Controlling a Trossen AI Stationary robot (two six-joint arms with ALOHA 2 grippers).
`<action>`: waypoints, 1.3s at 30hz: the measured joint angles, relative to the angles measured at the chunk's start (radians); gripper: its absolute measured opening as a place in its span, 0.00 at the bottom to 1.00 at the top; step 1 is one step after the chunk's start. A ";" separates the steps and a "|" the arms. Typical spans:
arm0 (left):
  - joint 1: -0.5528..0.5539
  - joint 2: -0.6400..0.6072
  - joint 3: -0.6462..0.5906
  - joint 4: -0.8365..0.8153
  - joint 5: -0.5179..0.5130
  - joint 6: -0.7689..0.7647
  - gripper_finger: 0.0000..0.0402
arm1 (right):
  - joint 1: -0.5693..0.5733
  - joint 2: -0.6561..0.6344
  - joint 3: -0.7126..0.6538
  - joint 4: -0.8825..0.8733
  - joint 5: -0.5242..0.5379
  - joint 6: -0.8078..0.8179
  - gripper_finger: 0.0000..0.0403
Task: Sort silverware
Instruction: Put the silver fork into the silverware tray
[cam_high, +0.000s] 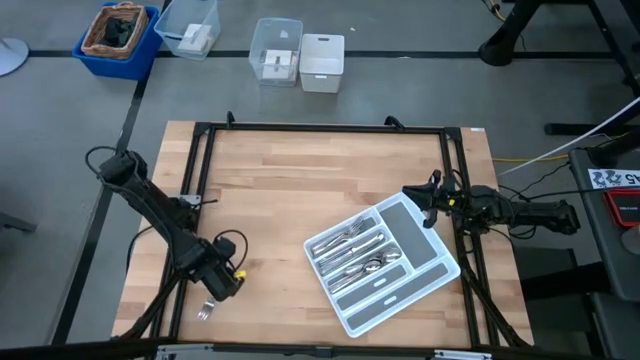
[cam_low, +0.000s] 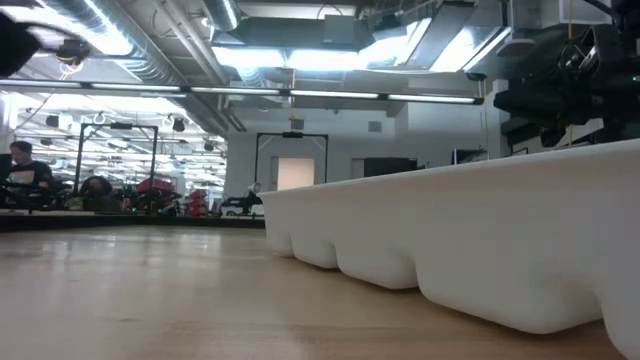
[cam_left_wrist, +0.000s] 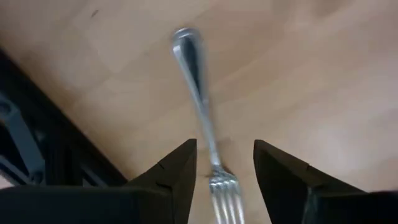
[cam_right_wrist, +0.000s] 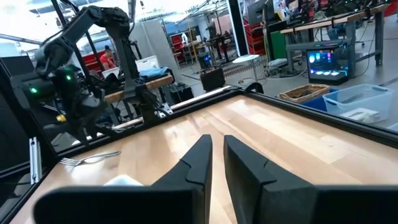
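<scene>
While the wooden surface (cam_high: 300, 190) carries the white tray (cam_high: 425, 275) of sorted silverware (cam_high: 352, 250), a lone fork (cam_left_wrist: 200, 112) lies flat near its front-left corner between the left gripper's (cam_left_wrist: 224, 168) spread jaws; the right gripper's (cam_right_wrist: 214, 158) jaws sit nearly together, empty.

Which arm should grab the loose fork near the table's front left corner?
Left. The left gripper stands open right over the fork, fingers either side of its neck. The right gripper waits across the table beside the tray.

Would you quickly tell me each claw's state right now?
Left claw: open, straddling the slim silver metal fork, not holding it.
Right claw: nearly closed; nothing held.
</scene>
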 joint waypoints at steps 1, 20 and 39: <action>-0.005 0.000 -0.018 0.010 0.009 -0.022 0.36 | 0.000 0.000 0.000 0.000 0.000 0.000 0.12; -0.109 0.000 -0.274 0.358 0.044 -0.235 0.36 | 0.000 0.000 -0.001 0.000 0.001 0.000 0.12; -0.109 -0.002 -0.302 0.402 0.051 -0.314 0.04 | 0.000 0.000 -0.001 0.001 0.002 0.000 0.12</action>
